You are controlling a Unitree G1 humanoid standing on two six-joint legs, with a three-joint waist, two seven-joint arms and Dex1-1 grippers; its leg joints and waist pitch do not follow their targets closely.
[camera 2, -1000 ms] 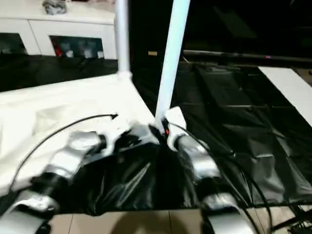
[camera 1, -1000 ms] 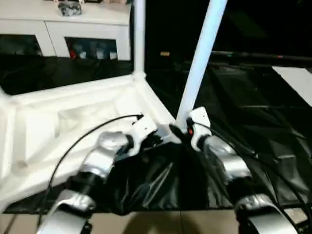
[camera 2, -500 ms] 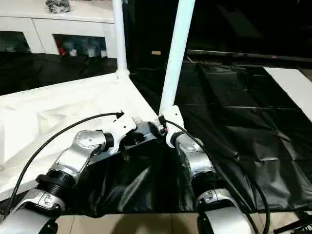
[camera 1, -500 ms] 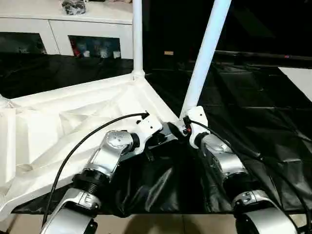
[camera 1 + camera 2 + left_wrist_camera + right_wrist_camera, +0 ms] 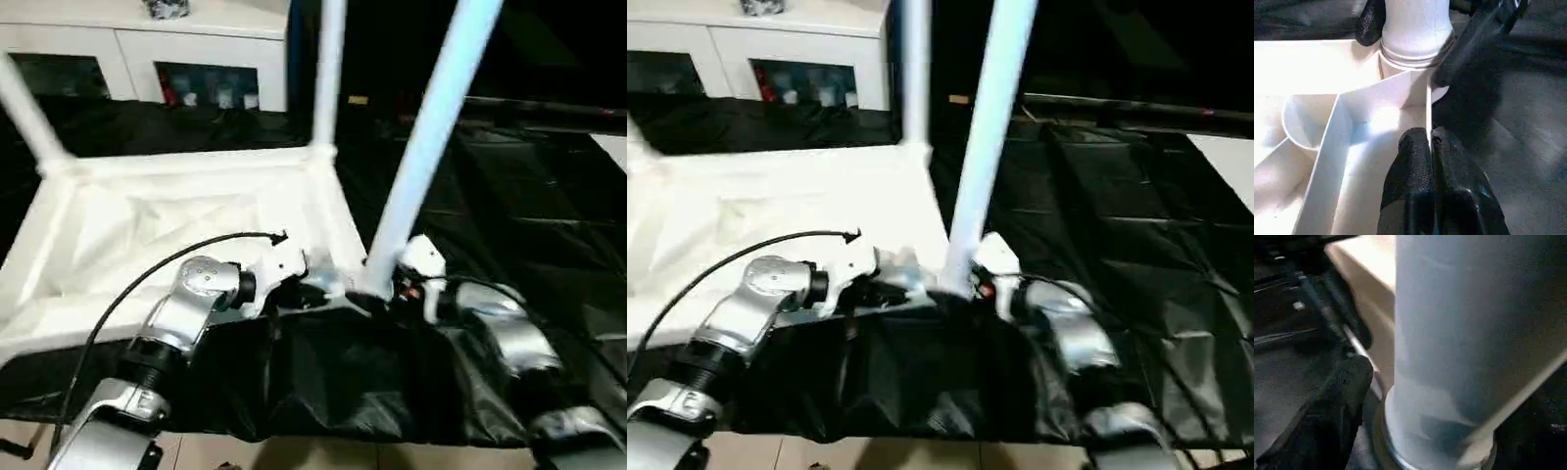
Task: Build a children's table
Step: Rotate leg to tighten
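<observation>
The children's table lies upside down, its white ribbed top [image 5: 176, 215] facing up on black sheeting. One leg [image 5: 431, 147] rises from the near right corner socket, another leg [image 5: 330, 78] from the far right corner, and a third leg [image 5: 24, 117] from the far left corner. My left gripper [image 5: 1430, 147] is shut on the thin rim of the top, just beside the near right socket. My right gripper [image 5: 377, 294] stands open around the foot of the near right leg, one finger [image 5: 1342, 396] to the side of the tube.
A white cabinet with glass doors [image 5: 147, 59] stands behind the table. Black plastic sheeting [image 5: 529, 196] covers the floor to the right and in front. A strip of light floor [image 5: 294, 455] shows at the near edge.
The head camera has swung, so the far left leg has come into view. Both grippers stay at the near right corner, the left still pinching the rim.
</observation>
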